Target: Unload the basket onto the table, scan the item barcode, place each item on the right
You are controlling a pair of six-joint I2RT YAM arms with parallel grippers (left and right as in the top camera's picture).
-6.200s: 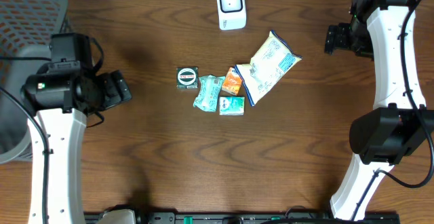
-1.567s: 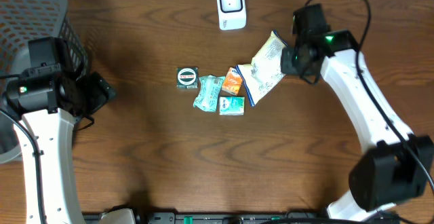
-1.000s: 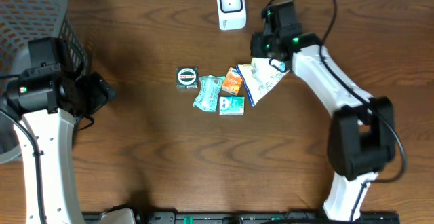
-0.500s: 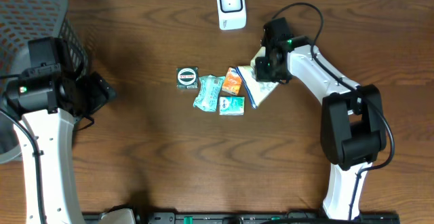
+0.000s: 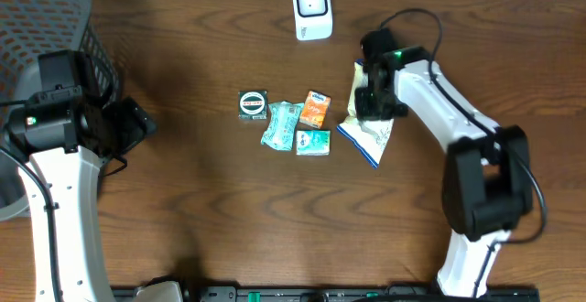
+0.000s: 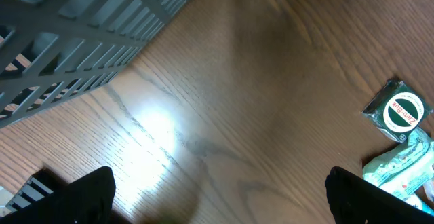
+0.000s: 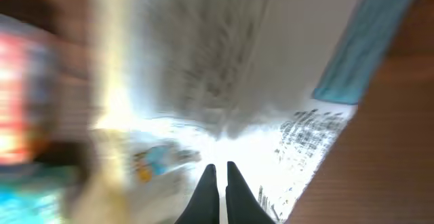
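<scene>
Snack bag pinched by the right arm, scanner a little way off

Right gripper (image 5: 374, 99) looks clamped fully shut on the upper end of the white, blue-edged snack bag (image 5: 375, 130). The bag sits on the table (image 5: 275, 220) just right of the small packets (image 5: 293, 124) and below-right of the white scanner (image 5: 312, 9). The right wrist view is a blurry mess, but the fingertips (image 7: 209, 183) are pressed together against the wrapper. Left gripper (image 5: 137, 124) hangs wide open with nothing in it, over bare wood beside the grey basket (image 5: 37, 9).
</scene>
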